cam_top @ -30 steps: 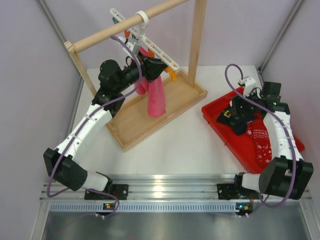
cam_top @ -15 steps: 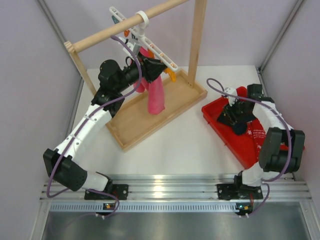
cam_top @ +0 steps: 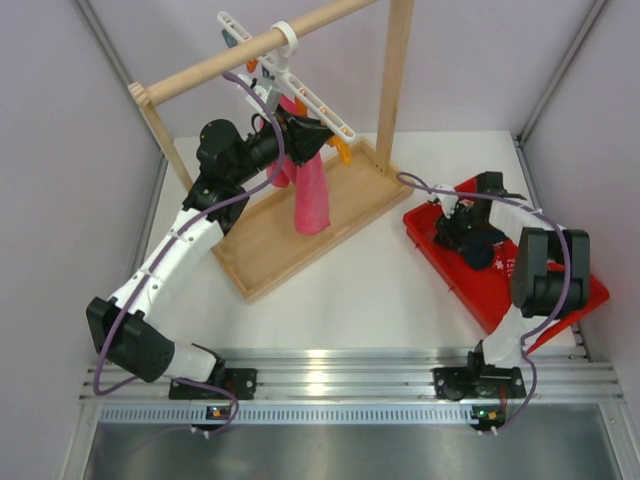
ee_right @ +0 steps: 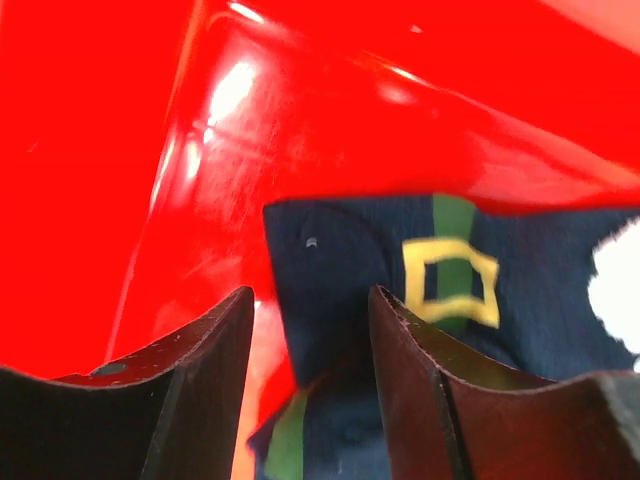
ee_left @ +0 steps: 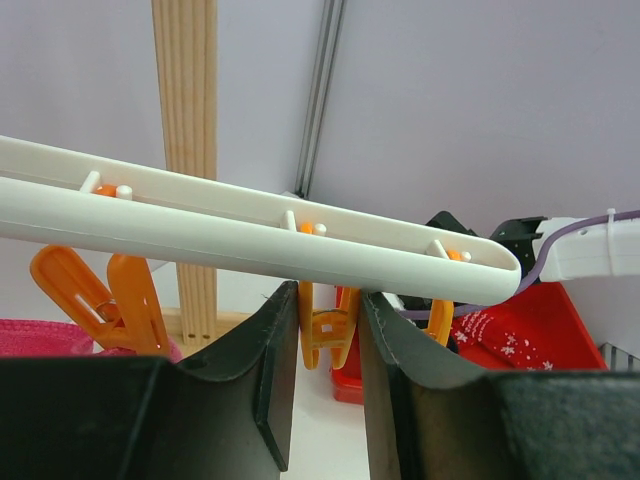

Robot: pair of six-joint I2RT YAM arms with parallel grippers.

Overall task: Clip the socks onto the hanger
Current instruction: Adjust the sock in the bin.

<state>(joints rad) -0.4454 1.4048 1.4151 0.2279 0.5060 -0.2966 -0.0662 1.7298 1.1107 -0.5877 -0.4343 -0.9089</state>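
Sock in red tray, right tool edged left, left tool pinching clip

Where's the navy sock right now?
Top view, right side: the navy sock lies in the red tray, just below the right claw.

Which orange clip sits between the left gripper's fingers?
The middle orange clip; the end clip and the clip by the pink cloth hang outside the left gripper.
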